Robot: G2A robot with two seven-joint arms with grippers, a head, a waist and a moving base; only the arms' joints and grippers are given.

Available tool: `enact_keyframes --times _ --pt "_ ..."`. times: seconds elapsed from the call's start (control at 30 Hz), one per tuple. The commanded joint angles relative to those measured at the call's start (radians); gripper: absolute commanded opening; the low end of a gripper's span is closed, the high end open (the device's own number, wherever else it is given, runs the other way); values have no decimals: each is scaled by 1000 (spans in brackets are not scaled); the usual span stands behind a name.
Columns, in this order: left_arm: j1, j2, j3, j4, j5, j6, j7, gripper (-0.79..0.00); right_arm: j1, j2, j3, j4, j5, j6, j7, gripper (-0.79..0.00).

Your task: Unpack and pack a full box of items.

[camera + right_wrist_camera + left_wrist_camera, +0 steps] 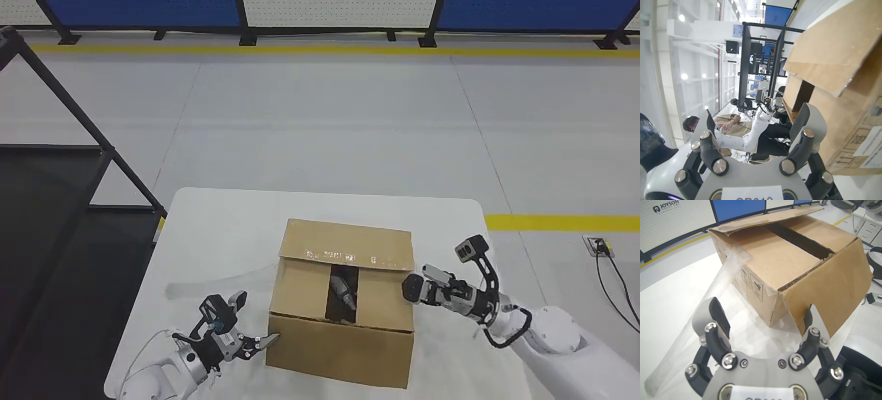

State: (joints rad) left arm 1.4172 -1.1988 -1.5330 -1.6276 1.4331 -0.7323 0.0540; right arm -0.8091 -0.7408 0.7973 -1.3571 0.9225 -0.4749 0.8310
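While the cardboard box (345, 310) sits on the white desk (220, 240), just below the middle of the top view, I hold my left pincer (262, 342) at the lower left of that frame, just beside the box's nearest left corner. Its fingers are spread wide apart with nothing between them. In the left wrist view that same corner of the box (783, 275) lies between the two dark pads of my left pincer (762, 306), a little beyond their tips.

A long strip of clear tape (717, 289) is stuck to the box's printed side and trails down across the desk toward the lower left of that frame.

On top, two flaps lie nearly flat with a dark gap (343, 292) between them, and something grey shows inside it that I cannot make out. Another flap (347, 245) stands open at the box's upper edge in the top view.

My right pincer (410, 288) sits at the box's right edge, right of centre in the top view. Its fingers are also apart and hold nothing. In the right wrist view one pad (799, 121) lies close against the box wall, though I cannot tell whether it touches
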Motion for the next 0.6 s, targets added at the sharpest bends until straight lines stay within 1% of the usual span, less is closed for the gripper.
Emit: enact_keyframes --times 0.0,0.27,0.57 --pt "0 0 0 0 0 0 0 0 13 -8 -3 16 -4 53 9 0" --pt "0 0 0 0 0 0 0 0 49 -47 -4 68 -6 123 -24 0" --pt "0 0 0 0 0 0 0 0 104 -100 7 103 -9 62 -118 0"
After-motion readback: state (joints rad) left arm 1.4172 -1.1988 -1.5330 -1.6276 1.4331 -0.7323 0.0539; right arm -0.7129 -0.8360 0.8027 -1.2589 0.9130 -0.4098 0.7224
